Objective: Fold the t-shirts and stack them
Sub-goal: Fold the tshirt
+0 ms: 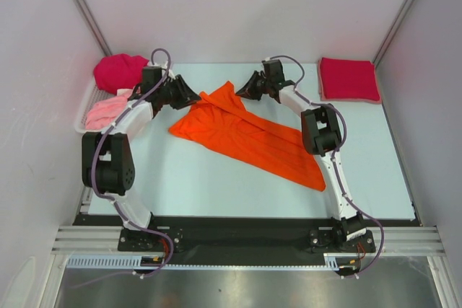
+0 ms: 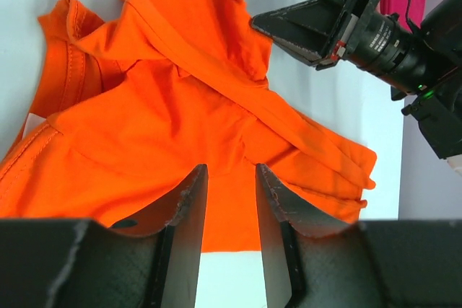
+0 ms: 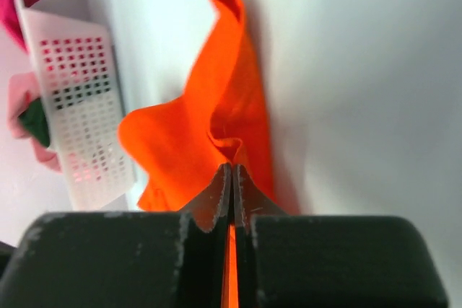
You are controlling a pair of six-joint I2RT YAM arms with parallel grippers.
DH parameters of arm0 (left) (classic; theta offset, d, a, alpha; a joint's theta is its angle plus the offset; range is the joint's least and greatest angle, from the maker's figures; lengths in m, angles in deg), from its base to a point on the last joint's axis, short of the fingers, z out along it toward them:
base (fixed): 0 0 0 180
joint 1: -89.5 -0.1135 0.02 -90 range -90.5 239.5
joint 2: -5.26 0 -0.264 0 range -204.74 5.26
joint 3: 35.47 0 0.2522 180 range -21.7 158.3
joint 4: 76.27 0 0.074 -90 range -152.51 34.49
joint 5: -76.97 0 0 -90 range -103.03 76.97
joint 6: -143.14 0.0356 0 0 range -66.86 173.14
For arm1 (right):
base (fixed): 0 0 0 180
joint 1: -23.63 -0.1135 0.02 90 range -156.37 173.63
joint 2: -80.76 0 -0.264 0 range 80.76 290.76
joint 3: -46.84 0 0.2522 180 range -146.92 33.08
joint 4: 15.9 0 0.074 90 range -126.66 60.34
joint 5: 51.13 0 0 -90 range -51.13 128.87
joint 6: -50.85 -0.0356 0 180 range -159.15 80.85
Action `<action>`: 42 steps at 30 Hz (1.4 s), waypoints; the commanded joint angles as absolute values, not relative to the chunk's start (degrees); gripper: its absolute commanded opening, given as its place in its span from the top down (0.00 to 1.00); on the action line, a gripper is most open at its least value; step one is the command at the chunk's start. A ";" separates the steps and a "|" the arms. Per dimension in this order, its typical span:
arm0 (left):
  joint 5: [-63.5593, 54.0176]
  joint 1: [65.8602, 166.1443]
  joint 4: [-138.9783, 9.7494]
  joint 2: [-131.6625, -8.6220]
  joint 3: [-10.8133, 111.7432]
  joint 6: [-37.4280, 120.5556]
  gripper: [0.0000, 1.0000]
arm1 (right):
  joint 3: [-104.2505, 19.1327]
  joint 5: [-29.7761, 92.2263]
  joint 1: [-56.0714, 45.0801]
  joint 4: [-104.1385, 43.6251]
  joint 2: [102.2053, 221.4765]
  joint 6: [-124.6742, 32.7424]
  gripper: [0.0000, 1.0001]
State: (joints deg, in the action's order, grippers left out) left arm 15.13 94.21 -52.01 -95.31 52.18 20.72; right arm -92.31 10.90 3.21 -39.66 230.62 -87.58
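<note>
A bright orange t-shirt (image 1: 249,135) lies crumpled in a diagonal band across the middle of the table. My right gripper (image 3: 232,167) is shut on a pinched ridge of its cloth (image 3: 216,106) near the far edge, and a strip of orange shows between its fingers. My left gripper (image 2: 231,178) stands open at the shirt's left edge (image 2: 180,128), its jaws apart with orange cloth in the gap. In the top view the left gripper (image 1: 189,97) and the right gripper (image 1: 242,91) face each other over the shirt's far end. A crimson t-shirt (image 1: 349,79) lies folded at the back right.
A white perforated tray (image 1: 85,117) sits at the left edge, holding a bunched magenta t-shirt (image 1: 119,71) and a pale pink t-shirt (image 1: 107,111). Grey walls close in on both sides and at the back. The right arm's wrist (image 2: 390,41) hangs close to the left gripper.
</note>
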 commanded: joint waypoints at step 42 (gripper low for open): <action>17.65 96.97 -72.18 -104.59 47.38 -1.78 0.40 | -73.45 -9.30 -3.53 -27.55 216.11 -96.19 0.95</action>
State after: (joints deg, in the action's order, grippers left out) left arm 19.85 96.22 -67.07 -104.01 44.80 2.42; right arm -73.71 -7.18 -3.42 -30.55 219.93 -94.92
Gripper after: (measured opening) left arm 0.615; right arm 0.055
